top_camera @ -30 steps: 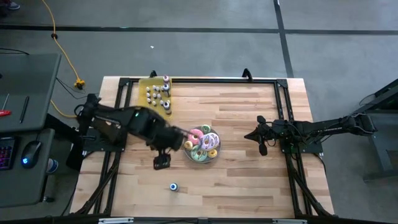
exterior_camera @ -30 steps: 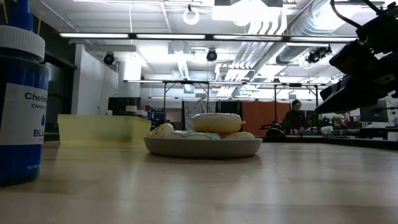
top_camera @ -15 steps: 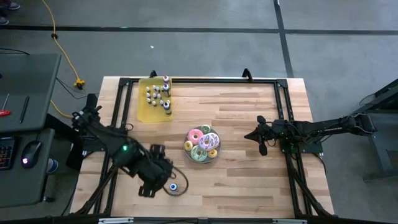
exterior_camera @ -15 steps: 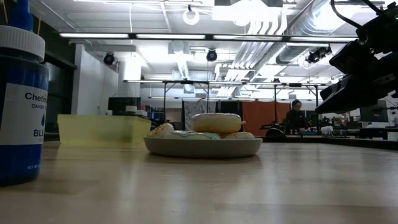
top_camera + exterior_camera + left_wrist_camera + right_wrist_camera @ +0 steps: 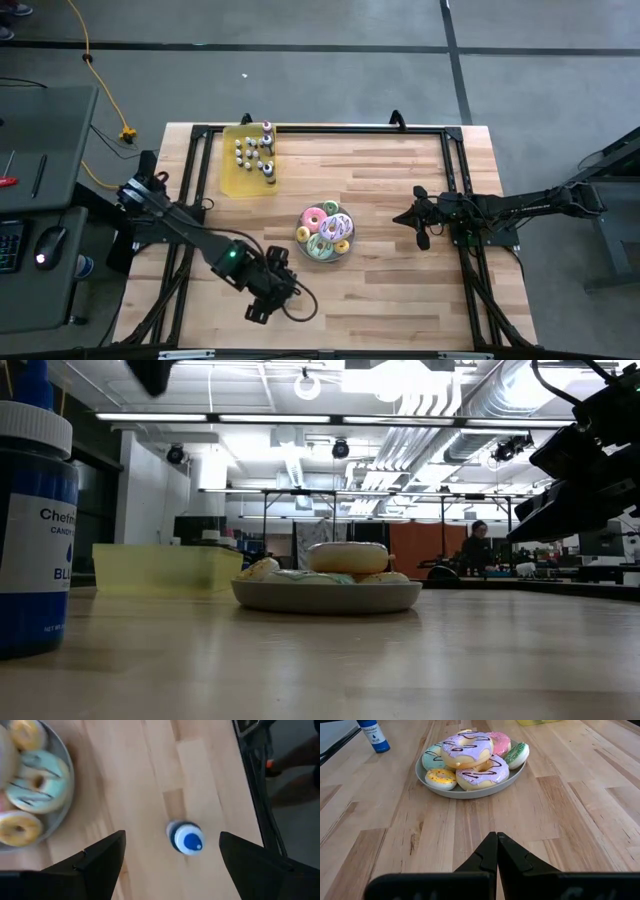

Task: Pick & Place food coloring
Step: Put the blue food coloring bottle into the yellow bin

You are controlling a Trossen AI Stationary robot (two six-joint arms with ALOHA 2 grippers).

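Wood table (image 5: 400,290): L gripper (image 5: 170,857) has swung from doughnut plate (image 5: 322,257) to front edge, now above blue-capped food coloring bottle (image 5: 185,838), fingers spread, empty. Approach done; descent next. R gripper (image 5: 496,851) pinched closed, parked right side.

I see a table (image 5: 580,815) of pale, matt wooden planks with visible grain. At the upper left of my right wrist view, the blue bottle (image 5: 373,733) looks like smooth plastic with a paper label. The doughnuts (image 5: 467,747) carry glossy icing on a smooth grey plate (image 5: 470,791). The yellow tray (image 5: 165,568) looks translucent plastic.
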